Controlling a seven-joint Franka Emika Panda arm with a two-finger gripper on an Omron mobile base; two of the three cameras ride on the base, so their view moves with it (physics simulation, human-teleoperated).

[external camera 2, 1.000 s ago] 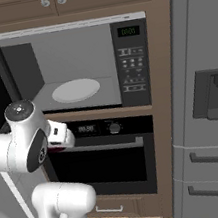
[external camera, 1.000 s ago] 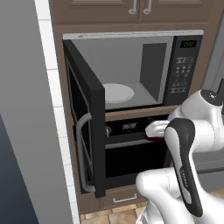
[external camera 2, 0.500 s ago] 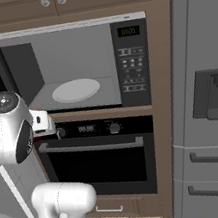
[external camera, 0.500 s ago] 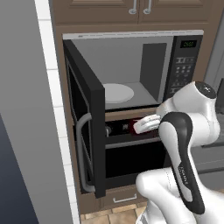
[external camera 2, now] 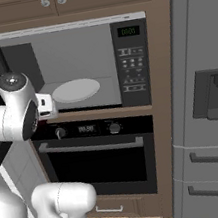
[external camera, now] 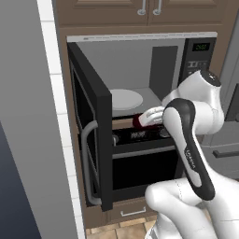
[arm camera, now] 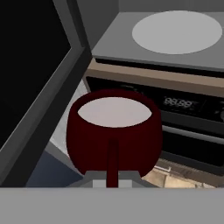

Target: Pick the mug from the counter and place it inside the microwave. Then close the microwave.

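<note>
The microwave (external camera: 140, 84) stands open, its dark door (external camera: 91, 126) swung out to the left. Its white turntable (external camera: 123, 99) lies bare on the grey floor inside. My gripper (external camera: 150, 116) is shut on the small dark red mug (external camera: 139, 121), holding it in the air just below the microwave's front sill and right of the door. In the hand view the mug (arm camera: 114, 133) is upright, white inside, its handle toward my gripper (arm camera: 113, 183). The turntable (arm camera: 177, 31) lies ahead and above it. In the right base view my gripper (external camera 2: 47, 107) hangs at the opening's left edge.
A black oven (external camera 2: 96, 154) with knobs and a horizontal handle sits right under the microwave. The microwave keypad (external camera 2: 133, 68) is to the right, and a steel fridge (external camera 2: 207, 109) beyond it. A grey wall panel (external camera: 28, 116) stands left of the open door.
My gripper has carried the mug left and a little upward across the oven front, toward the microwave opening. The microwave door has not moved.
</note>
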